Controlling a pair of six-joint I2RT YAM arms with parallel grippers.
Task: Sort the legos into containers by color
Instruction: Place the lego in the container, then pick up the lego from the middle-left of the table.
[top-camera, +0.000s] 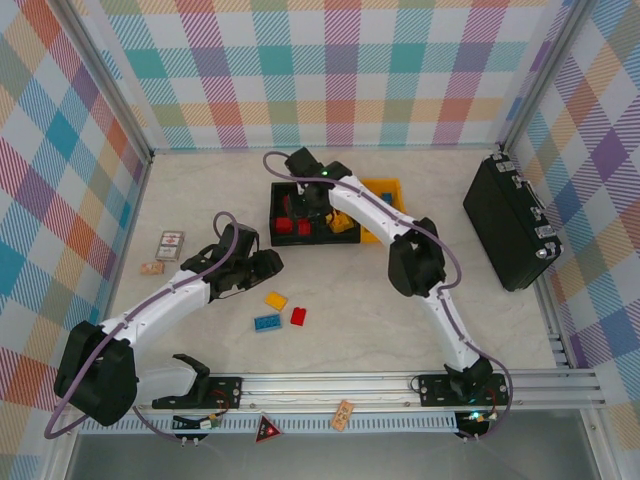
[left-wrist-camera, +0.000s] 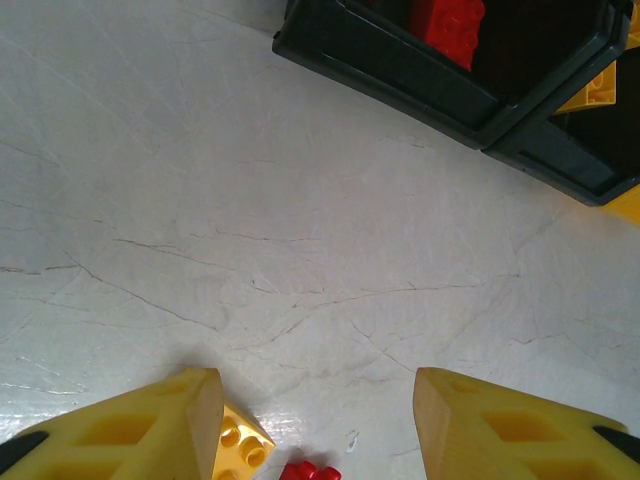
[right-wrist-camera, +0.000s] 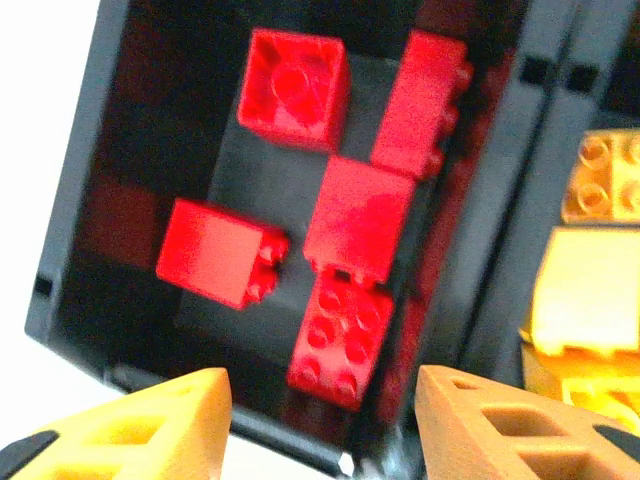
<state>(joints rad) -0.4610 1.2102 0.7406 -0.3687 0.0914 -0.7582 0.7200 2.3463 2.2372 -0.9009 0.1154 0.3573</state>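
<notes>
Red bricks (right-wrist-camera: 345, 225): five lie in a black bin (right-wrist-camera: 70, 200) on the bench (top-camera: 180, 190), midway along and toward its far edge.
Yellow bricks (right-wrist-camera: 605, 180): they sit in the second black bin (right-wrist-camera: 545, 150), which touches the first on its right.
Yellow bin (top-camera: 385, 190): just beside the black pair, partly behind the right arm.
Loose bricks: a yellow brick (top-camera: 276, 300), a blue brick (top-camera: 267, 322) and a red brick (top-camera: 298, 316) lie close together, mid-bench toward the near edge.
Right tool (right-wrist-camera: 322, 395): released, fingers apart and empty, above the bin of red bricks.
Left tool (left-wrist-camera: 318, 400): released and empty, low over bare bench, with the yellow brick just beside one finger (left-wrist-camera: 150, 430).
Cards (top-camera: 171, 245): two lie toward the left edge.
Case (top-camera: 510, 220): black, along the right edge.
</notes>
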